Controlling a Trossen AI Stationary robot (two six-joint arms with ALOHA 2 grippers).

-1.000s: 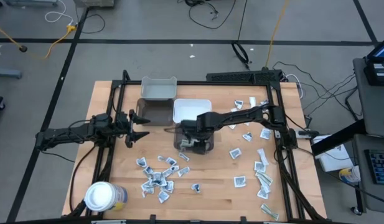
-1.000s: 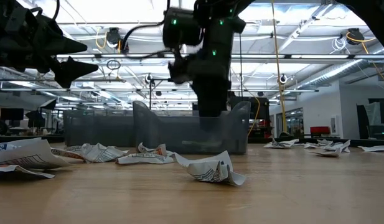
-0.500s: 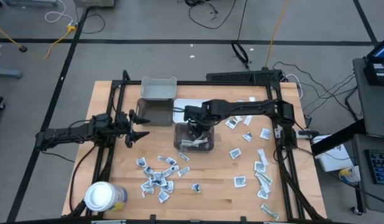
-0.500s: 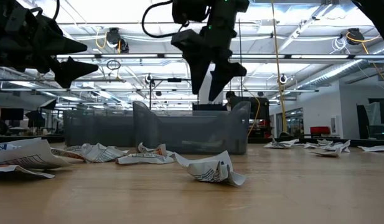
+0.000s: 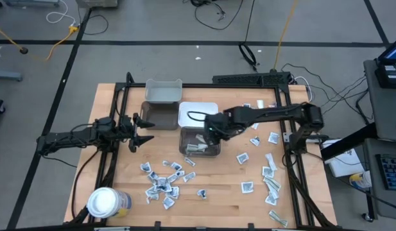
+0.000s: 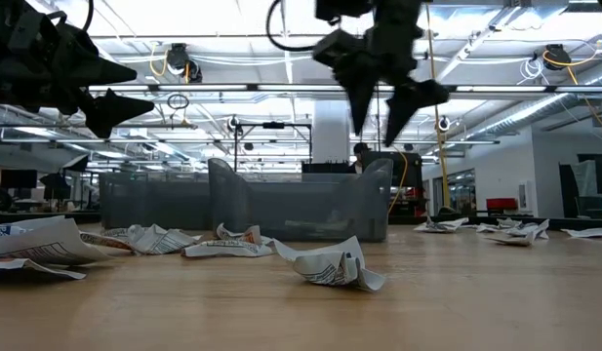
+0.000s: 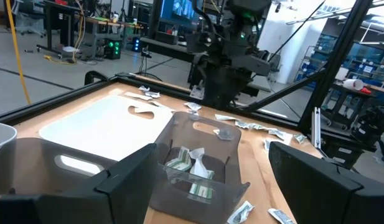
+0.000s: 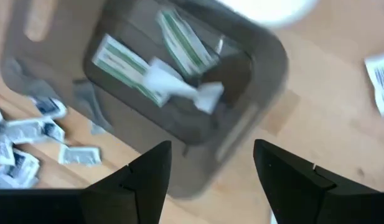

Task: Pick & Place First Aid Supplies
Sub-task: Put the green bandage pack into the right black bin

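Your right tool [image 5: 214, 130] hangs above the clear bin [image 5: 199, 142] near the bench [image 5: 210, 192] middle, over its edge toward the white tray [image 5: 198, 113], fingers part open and carrying nothing; the low view shows both fingers [image 6: 415, 96] parted in the air above the bin's rim. Inside that clear bin lie a few pale-green strips [image 8: 126, 67] with a crumpled white packet [image 8: 182, 89] touching them. Your left tool [image 5: 141, 131] waits well apart from the clear bin, on the side away from the right arm, fingers wide and empty, just beside the dark grey bin [image 5: 158, 114]. Loose first aid packets [image 5: 160, 183] sit scattered on the bench in a cluster on the near side of the clear bin, and more packets [image 5: 269, 172] lie spread beyond the bin toward the right arm's base. White-lidded jar [image 5: 103, 202] stands at the bench corner, far from the clear bin. A light grey bin [image 5: 163, 92] sits behind the dark grey one.
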